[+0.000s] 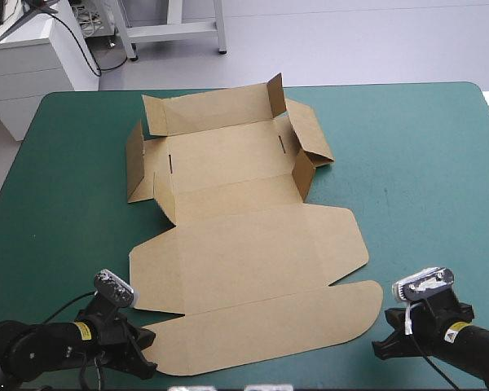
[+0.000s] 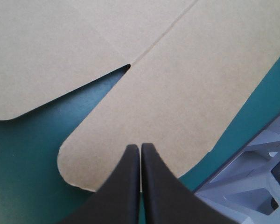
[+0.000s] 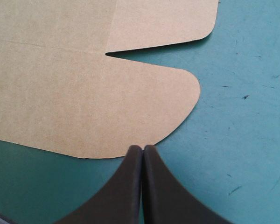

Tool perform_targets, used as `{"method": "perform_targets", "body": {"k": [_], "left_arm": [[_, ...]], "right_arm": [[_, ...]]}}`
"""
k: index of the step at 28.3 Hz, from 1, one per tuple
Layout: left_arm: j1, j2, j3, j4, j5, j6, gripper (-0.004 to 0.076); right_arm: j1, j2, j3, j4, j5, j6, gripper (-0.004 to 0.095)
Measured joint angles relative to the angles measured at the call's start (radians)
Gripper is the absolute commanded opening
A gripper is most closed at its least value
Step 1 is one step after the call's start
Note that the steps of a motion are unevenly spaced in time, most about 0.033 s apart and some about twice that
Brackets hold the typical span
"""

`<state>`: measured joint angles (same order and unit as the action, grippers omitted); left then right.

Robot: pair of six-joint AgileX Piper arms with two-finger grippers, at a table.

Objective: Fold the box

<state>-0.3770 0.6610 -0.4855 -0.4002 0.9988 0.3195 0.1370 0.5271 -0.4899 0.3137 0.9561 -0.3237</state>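
Near table edge: left claw & right claw, each pinched to a single point w/ nothing between the fingers. Each sits low at one end of the rounded near flap, the left tips over its near-left corner, the right tips just off its near-right corner. Box: brown cut sheet at the centre of the teal-green table. Near half (flap + lid panel) lies flat. Far half is partly formed, w/ far wall & side flaps standing at angles, apparently not tucked. Judged stage: early, walls not yet locked. Risks: (a) a closed claw nudging a flat edge may slide the whole sheet instead of lifting it, since nothing pins the board; (b) the sheet may skew if one arm acts w/o the other; (c) the loose far flaps may drop flat if knocked before tucking; (d) a bend may crease off the score line. Markings: no print visible on the board. A small yellow label shows on each arm, text too small to read.
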Motion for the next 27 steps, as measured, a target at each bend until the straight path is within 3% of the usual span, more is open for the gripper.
{"method": "perform_targets", "body": {"k": [11, 14, 18, 24, 27], "left_arm": [[0.000, 0.000, 0.000, 0.004, 0.001, 0.000, -0.0008], [0.000, 0.000, 0.000, 0.005, 0.001, 0.000, -0.0008], [0.000, 0.000, 0.000, 0.006, 0.001, 0.000, -0.0008], [0.000, 0.000, 0.000, 0.006, 0.001, 0.000, -0.0008], [0.000, 0.000, 0.000, 0.006, 0.001, 0.000, -0.0008]], "right_arm": [[0.000, 0.000, 0.000, 0.000, 0.000, 0.000, -0.0016], [0.000, 0.000, 0.000, 0.000, 0.000, 0.000, 0.0031], [0.000, 0.000, 0.000, 0.000, 0.000, 0.000, 0.0218], [0.000, 0.000, 0.000, 0.000, 0.000, 0.000, 0.0679], [0.000, 0.000, 0.000, 0.000, 0.000, 0.000, 0.0748]]}}
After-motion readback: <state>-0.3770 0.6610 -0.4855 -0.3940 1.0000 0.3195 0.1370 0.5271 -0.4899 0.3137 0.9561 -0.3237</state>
